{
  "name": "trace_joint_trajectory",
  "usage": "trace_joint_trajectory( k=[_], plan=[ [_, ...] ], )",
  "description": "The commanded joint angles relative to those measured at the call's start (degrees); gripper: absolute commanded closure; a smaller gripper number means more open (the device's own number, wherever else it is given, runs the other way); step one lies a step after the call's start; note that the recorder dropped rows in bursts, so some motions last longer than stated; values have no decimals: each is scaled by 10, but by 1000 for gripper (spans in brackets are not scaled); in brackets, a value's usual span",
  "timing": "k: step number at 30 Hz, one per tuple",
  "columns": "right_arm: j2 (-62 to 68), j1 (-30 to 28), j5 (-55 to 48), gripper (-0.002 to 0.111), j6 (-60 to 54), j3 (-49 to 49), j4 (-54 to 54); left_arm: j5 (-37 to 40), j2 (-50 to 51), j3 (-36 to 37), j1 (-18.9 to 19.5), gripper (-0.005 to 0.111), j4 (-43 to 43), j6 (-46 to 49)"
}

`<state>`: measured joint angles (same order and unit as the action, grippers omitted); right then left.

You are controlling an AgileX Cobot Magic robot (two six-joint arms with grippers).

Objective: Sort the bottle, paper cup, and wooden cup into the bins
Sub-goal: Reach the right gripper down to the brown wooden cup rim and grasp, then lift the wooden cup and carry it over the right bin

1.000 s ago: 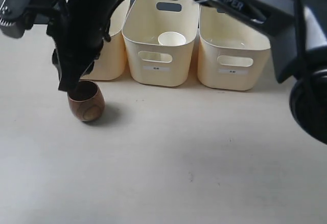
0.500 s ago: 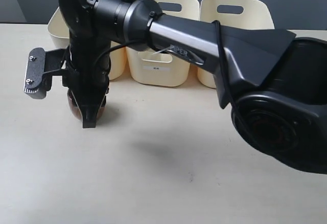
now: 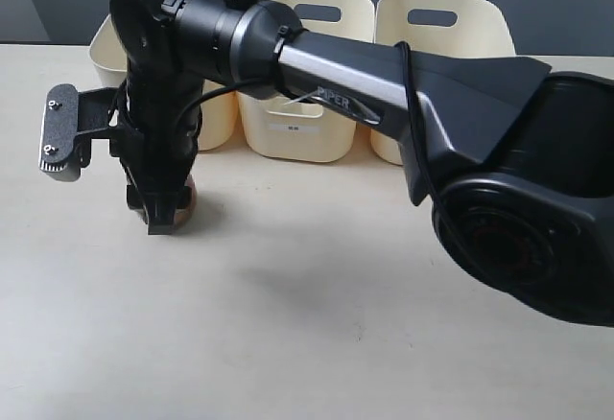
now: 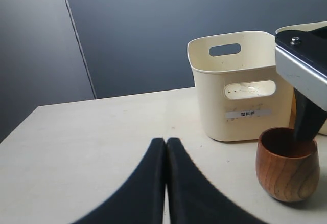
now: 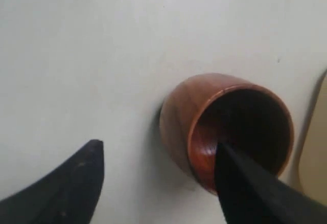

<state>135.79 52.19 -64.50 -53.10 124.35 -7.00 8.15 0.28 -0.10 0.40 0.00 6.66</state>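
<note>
The wooden cup (image 5: 204,111) stands upright on the table, in front of the left bin (image 4: 240,86). My right gripper (image 5: 157,150) is open and straddles the cup's wall, one finger inside the bowl and the other outside, apart from the wood. In the exterior view the right gripper (image 3: 161,219) hides the wooden cup (image 3: 188,199) except for a brown sliver. From the left wrist view the wooden cup (image 4: 287,170) shows with that finger in it. My left gripper (image 4: 165,142) is shut and empty, well above the table. The bottle and paper cup are hidden.
Three cream bins stand in a row at the back: left bin (image 3: 107,51), middle bin (image 3: 307,128), right bin (image 3: 451,32). The right arm (image 3: 384,75) crosses in front of them. A dark wall rises behind the table.
The right gripper came down over the wooden cup, so one finger now sits inside it. Over the last half second it shifted only slightly.
</note>
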Motion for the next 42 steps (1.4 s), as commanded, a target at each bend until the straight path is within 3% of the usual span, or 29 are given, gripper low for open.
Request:
trace_joint_trajectory(
  k=[1, 21, 25, 28, 29, 37, 42],
  plan=[
    [-3, -1, 28, 47, -3, -2, 1, -4, -3, 1, 0, 107, 0, -1],
    [41, -1, 82, 48, -3, 0, 7, -4, -3, 1, 0, 107, 0, -1],
    [47, -1, 80, 67, -3, 0, 3, -4, -3, 1, 0, 107, 0, -1],
    [48, -1, 72, 103, -3, 0, 3, -4, -3, 1, 0, 107, 0, -1],
    [48, -1, 68, 108, -1, 0, 4, -4, -3, 1, 0, 107, 0, -1],
    [-46, -1, -2, 109, 17, 0, 12, -4, -3, 1, 0, 107, 0, -1],
    [-130, -2, -55, 109, 94, 0, 108, -4, -3, 1, 0, 107, 0, -1]
  ],
)
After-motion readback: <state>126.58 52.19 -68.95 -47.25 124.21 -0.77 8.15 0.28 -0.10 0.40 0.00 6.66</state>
